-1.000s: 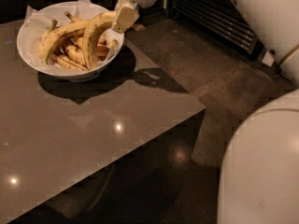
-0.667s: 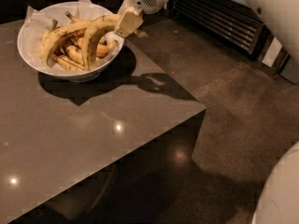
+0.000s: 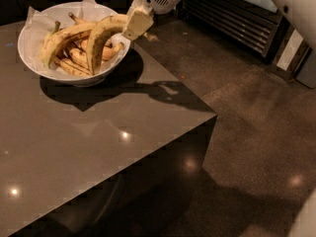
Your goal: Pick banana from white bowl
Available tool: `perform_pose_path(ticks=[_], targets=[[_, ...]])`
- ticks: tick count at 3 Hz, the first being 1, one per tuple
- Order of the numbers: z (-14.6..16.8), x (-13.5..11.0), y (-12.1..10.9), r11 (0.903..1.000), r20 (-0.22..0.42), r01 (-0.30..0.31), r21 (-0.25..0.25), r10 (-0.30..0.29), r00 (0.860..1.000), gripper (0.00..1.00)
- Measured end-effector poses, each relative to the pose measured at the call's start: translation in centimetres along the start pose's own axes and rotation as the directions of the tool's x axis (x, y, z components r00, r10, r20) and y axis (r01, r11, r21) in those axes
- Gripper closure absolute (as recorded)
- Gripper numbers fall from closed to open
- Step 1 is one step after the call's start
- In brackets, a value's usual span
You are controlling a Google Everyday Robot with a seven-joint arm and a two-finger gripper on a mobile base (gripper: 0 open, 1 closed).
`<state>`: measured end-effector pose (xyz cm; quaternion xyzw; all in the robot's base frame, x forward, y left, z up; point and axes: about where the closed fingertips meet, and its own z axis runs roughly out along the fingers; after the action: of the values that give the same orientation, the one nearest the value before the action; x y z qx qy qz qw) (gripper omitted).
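The white bowl (image 3: 29, 47), lined with crinkled white paper, stands at the far left corner of the dark table. The large curved banana (image 3: 100, 37) arches over the other fruit, its lower end down in the bowl and its upper end at the right rim. My gripper (image 3: 136, 25) comes in from the upper right, sits at the bowl's right rim and is shut on the banana's upper end. A straighter banana (image 3: 64, 37) and small stubby bananas (image 3: 74, 59) lie under and left of it.
The glossy grey table (image 3: 98, 147) ends in a corner at the right (image 3: 213, 115), with brown floor beyond. A dark cabinet with horizontal slats (image 3: 232, 19) stands at the back right. My white arm (image 3: 291, 4) crosses the top right; part of my body shows at the bottom right.
The gripper shifted slightly right and down along the bowl's right rim, and the banana's upper end moved with it. The white robot body swung out of the right side of the view.
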<state>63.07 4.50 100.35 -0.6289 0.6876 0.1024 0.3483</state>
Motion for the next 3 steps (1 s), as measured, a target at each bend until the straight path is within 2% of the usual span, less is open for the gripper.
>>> perform_pose_path(ticks=[2,3], targets=[[-3.0,0.6,3.8,0.994,0.011,-0.109,0.005,0.109,0.994,1.0],[-3.1,0.5,4.1,0.9935,0.011,-0.114,0.003,0.113,0.993,1.0]])
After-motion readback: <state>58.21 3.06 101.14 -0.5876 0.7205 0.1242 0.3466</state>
